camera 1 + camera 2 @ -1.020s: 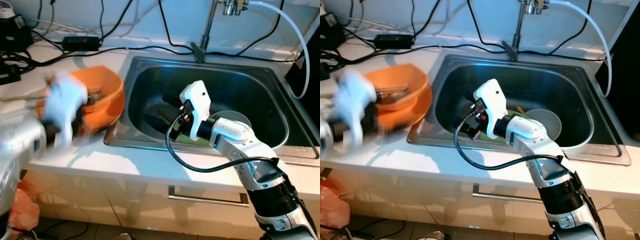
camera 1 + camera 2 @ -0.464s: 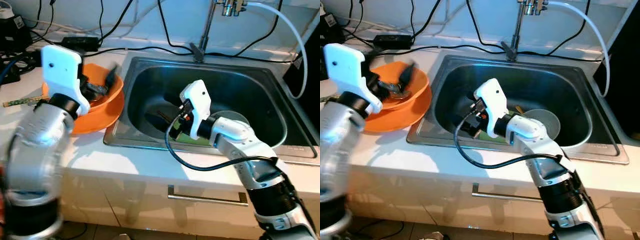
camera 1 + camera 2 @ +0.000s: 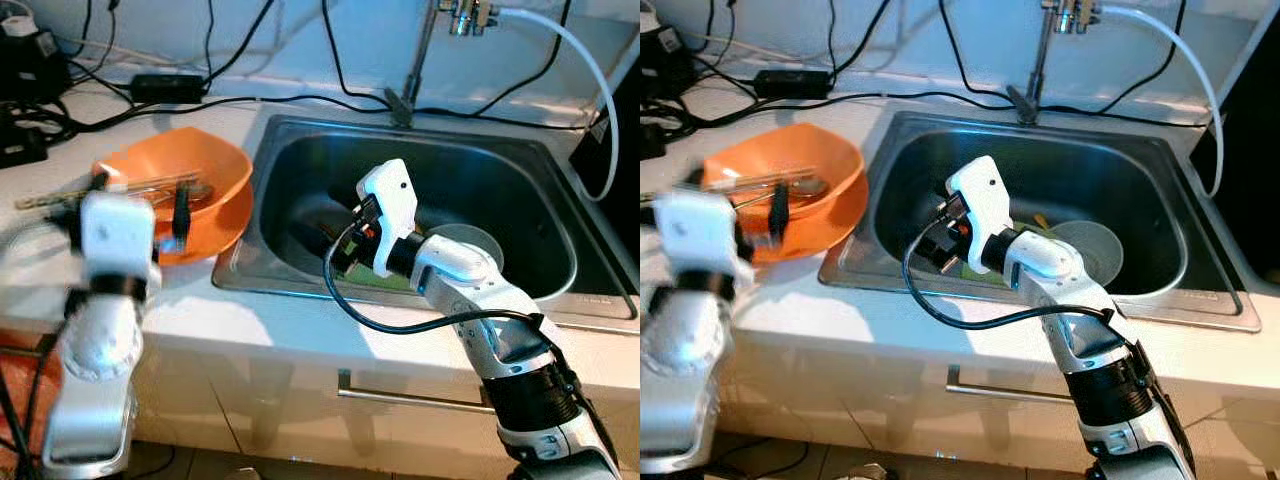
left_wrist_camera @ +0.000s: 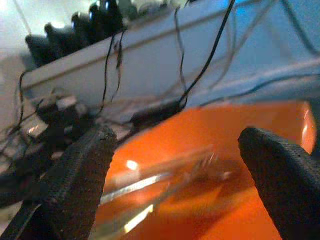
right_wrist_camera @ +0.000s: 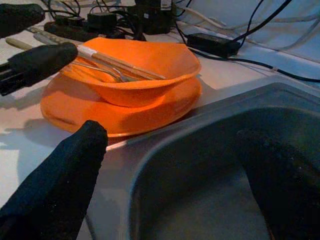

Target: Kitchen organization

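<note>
Your left tool [image 4: 175,165] is released, fingers spread wide, nothing between them. It sits at the front edge of the surface [image 3: 300,330], aimed at the orange bowl [image 3: 215,175] just beyond it. One black finger [image 3: 181,216] stands up against the bowl's front rim; I can't tell if it touches.

Your right tool [image 5: 175,165] is also released, fingers wide apart and empty. That arm reaches in over the front rim of the sink [image 3: 520,160], wrist bent, tool above the sink's left half and aimed left toward the bowl.

The orange bowl sits on an orange plate [image 5: 80,112] on the surface, right beside the sink's left rim. In the bowl: a fork [image 5: 102,72] and a long thin stick-like utensil [image 3: 110,187] lying across it, its end overhanging the far left rim.

In the sink: a round pale dish [image 3: 1095,250] on the bottom, right of the arm, with something green [image 3: 1035,220] beside it, too hidden to identify.
</note>
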Controlling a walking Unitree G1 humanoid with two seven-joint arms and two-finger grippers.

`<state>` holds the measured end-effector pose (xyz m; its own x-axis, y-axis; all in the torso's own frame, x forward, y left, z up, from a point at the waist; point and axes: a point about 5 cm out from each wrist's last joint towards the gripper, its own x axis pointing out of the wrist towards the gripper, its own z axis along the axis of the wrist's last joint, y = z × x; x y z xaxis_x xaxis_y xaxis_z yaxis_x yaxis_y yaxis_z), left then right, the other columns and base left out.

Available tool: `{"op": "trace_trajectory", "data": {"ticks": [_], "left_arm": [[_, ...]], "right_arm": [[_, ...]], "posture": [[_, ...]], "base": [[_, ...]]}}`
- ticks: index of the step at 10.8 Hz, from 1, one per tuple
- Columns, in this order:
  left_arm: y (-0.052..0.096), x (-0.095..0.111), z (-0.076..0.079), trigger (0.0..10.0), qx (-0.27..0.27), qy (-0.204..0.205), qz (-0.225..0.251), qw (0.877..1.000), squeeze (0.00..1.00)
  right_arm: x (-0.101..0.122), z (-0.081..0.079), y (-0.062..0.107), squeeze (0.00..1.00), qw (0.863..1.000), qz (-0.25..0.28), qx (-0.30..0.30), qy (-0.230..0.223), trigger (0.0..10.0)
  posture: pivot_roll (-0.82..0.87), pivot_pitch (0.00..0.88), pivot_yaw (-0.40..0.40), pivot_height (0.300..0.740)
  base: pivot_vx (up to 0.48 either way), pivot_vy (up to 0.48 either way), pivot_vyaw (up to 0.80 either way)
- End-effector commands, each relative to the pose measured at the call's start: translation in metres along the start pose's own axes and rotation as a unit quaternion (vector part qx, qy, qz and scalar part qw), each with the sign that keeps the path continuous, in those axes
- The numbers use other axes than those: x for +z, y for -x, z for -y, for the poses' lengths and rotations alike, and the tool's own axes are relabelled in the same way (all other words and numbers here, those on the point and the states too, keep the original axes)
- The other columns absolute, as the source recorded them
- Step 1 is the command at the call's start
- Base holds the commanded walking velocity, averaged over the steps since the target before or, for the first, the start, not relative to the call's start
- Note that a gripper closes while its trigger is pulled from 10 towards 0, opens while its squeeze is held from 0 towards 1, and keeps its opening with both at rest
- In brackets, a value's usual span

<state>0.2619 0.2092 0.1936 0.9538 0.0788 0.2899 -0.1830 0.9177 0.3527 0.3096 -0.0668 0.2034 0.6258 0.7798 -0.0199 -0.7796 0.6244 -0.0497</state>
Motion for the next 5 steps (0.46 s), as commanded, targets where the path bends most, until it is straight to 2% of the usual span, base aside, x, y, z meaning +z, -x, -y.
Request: {"op": "trace_trajectory", "data": {"ticks": [1, 3, 5], "left_arm": [[-0.004, 0.008, 0.003, 10.0, 0.003, -0.001, 0.027, 1.000, 0.00], [-0.009, 0.012, 0.001, 10.0, 0.010, -0.008, 0.048, 0.999, 0.00], [-0.010, 0.013, 0.001, 10.0, 0.013, -0.005, 0.053, 0.998, 0.00]], "right_arm": [[0.004, 0.001, 0.003, 0.00, 1.000, 0.012, 0.006, 0.002, 10.0], [0.003, -0.007, 0.012, 0.00, 0.999, 0.012, 0.047, 0.004, 10.0], [0.002, -0.006, 0.014, 0.00, 0.999, 0.017, 0.037, -0.004, 10.0]], "posture": [[0.11, 0.044, -0.029, 0.740], [0.10, 0.050, -0.021, 0.740], [0.10, 0.053, -0.021, 0.740]], "base": [[0.000, 0.000, 0.00], [0.000, 0.000, 0.00], [0.000, 0.000, 0.00]]}}
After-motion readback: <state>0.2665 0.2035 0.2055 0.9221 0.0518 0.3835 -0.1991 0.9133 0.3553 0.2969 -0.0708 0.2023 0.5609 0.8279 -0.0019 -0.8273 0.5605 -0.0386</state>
